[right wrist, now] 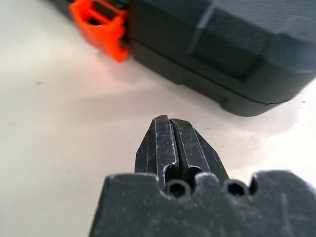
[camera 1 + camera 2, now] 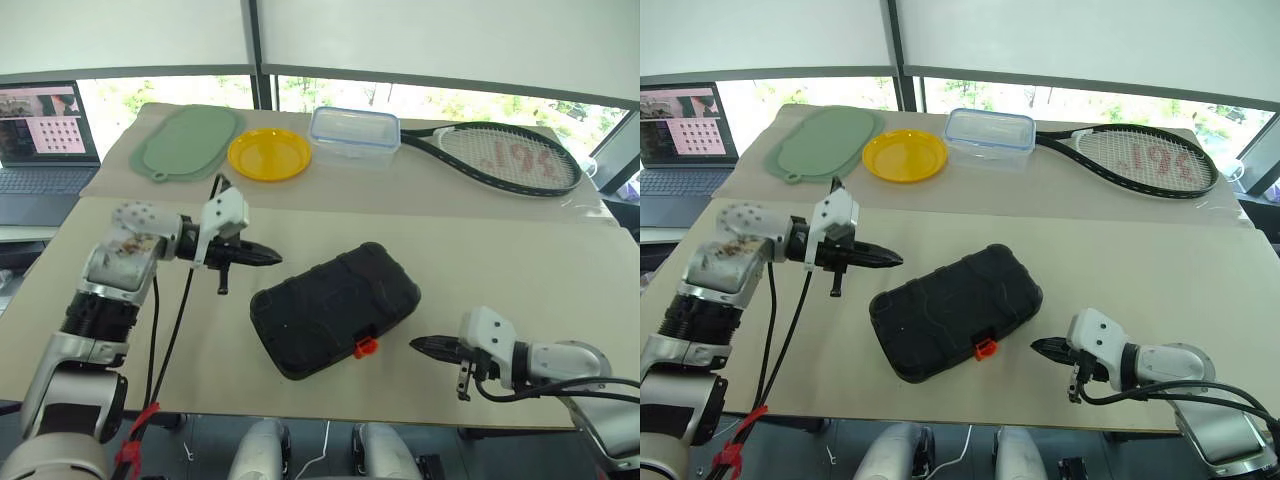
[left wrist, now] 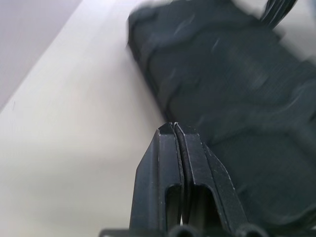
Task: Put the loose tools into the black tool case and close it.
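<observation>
The right gripper (image 2: 418, 345) has its fingers pressed together and holds nothing; it hovers low over the table (image 2: 520, 270), near the front edge. Just beyond its tips lies the black tool case (image 2: 335, 307), closed, with the orange latch (image 2: 365, 347) facing this gripper. The left gripper (image 2: 272, 258) is also pinched shut and empty, just off the case's other end. Past the case lie a yellow plate (image 2: 268, 154), a green mat (image 2: 187, 140), a clear box (image 2: 355, 134) and a racket (image 2: 500, 155).
</observation>
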Controlling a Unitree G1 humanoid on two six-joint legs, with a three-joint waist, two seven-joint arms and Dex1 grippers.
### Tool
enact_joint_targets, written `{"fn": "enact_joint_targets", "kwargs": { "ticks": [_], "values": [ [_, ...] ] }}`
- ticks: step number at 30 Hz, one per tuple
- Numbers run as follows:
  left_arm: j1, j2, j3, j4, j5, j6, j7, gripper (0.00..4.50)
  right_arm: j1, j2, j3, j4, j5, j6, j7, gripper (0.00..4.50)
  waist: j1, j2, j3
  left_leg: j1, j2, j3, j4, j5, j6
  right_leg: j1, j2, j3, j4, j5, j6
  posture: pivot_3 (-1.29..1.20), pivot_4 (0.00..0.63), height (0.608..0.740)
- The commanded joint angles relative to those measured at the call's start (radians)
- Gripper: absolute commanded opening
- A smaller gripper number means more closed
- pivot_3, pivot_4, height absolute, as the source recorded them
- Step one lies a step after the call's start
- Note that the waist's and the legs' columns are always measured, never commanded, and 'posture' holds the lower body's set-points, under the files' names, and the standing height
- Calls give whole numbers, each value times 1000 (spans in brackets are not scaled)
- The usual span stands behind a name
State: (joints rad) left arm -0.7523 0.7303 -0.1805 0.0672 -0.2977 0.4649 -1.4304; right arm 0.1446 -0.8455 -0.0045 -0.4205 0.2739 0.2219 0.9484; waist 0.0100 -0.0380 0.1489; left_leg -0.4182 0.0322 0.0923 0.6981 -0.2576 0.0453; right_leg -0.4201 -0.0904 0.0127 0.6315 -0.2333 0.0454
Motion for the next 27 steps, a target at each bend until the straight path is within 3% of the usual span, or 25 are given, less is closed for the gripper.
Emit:
{"fn": "enact_joint_targets", "kwargs": {
  "ticks": [1,9,19,27],
  "values": [
    [3,-27,-93,-88,30,-39,-24,97,-60,30,19,24,-54,-39,-39,0,-1,0,0,0,0,0,0,0,0,0,0,0,0,0,0,0,150,738],
    [3,-84,-168,-76,73,-108,-14,97,-243,131,35,149,-125,-3,-144,0,-1,0,0,0,0,0,1,1,-1,-1,1,1,1,0,-1,0,150,738],
    [-3,-111,-195,-49,117,-137,-2,97,-129,96,30,21,-64,73,-64,0,4,0,0,-1,0,-1,1,0,-1,-1,1,0,0,0,0,0,150,738],
    [18,-93,-243,20,198,-259,-26,97,-99,147,139,-42,-90,155,-103,0,-1,1,0,2,0,-1,1,0,-1,2,1,1,1,0,-1,0,150,738]
  ]
}}
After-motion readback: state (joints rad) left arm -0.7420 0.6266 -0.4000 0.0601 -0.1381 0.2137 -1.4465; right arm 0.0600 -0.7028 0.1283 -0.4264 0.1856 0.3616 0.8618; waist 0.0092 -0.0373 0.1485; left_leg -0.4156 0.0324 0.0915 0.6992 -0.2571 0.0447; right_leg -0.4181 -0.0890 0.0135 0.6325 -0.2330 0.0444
